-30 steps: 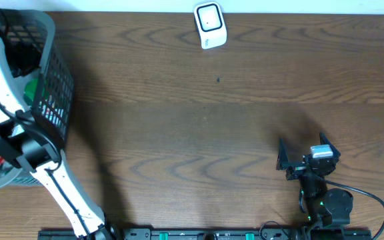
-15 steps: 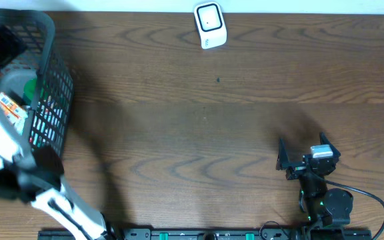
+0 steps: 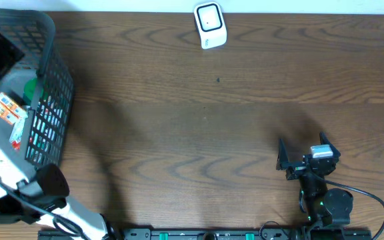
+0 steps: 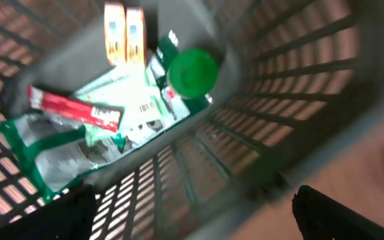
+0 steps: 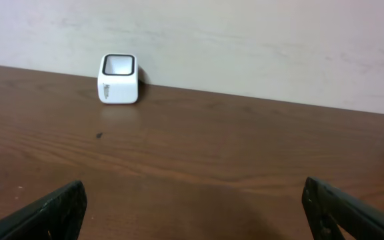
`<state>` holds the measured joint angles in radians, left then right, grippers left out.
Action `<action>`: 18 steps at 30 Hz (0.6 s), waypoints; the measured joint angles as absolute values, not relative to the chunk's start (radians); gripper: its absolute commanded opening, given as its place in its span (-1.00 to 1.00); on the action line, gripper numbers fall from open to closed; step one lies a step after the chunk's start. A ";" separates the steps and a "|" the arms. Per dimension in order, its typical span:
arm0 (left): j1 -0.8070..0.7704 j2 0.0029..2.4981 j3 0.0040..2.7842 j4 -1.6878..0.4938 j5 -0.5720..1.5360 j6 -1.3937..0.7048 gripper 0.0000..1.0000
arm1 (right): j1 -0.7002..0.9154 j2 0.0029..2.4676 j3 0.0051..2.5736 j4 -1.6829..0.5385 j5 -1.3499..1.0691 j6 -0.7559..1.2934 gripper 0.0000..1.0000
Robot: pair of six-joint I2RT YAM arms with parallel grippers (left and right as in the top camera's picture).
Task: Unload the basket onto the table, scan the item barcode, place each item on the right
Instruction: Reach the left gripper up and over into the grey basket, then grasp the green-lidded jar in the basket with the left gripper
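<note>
The items (image 4: 133, 112) lie in a heap at the bottom of the grey mesh basket (image 4: 279, 100), right under my left hand (image 4: 202, 215). That hand is spread wide and grips nothing; only its two dark fingertips (image 4: 342, 212) show at the lower corners of the wrist view, above the basket's opening. The view is blurred, so small print is hard to read.

Nearest the middle of the heap is a white-and-green packet (image 4: 142, 110) with a barcode facing up. Touching it on one side is a bottle with a round green cap (image 4: 192, 72). Beyond that lie two orange boxes (image 4: 124, 33) side by side. A red-and-white bar (image 4: 75, 110) lies across a larger green-and-white pouch (image 4: 55, 157) on the other side.

From overhead, the basket (image 3: 53, 80) stands at the far left corner of the brown wooden bench (image 3: 192, 133), with my left arm (image 3: 45, 183) reaching up to it from the near edge.

My right hand (image 3: 303, 155) is low over the bench at the near right, its fingers wide apart and empty. It faces the white scanner (image 5: 119, 79), which stands at the far edge of the bench by the pale wall (image 5: 245, 40), well apart from both the hand and the basket.
</note>
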<state>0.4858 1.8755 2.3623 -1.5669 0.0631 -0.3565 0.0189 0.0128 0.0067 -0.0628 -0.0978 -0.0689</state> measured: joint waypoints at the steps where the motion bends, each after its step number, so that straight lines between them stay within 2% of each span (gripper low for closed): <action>1: 0.484 1.878 2.316 -1.538 0.065 -0.360 0.90 | 0.019 0.013 0.007 -0.063 -0.098 -0.069 0.98; 12: 0.471 1.885 1.903 -1.122 0.061 -0.399 0.91 | 0.019 0.013 0.007 -0.063 -0.098 -0.069 0.99; 18: 0.468 1.888 1.808 -1.007 0.062 -0.393 0.91 | 0.019 0.013 0.007 -0.063 -0.098 -0.069 0.99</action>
<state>0.4683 1.8885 1.8084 -1.0065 0.0616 -0.3927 0.0189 0.0128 0.0067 -0.0628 -0.0978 -0.0689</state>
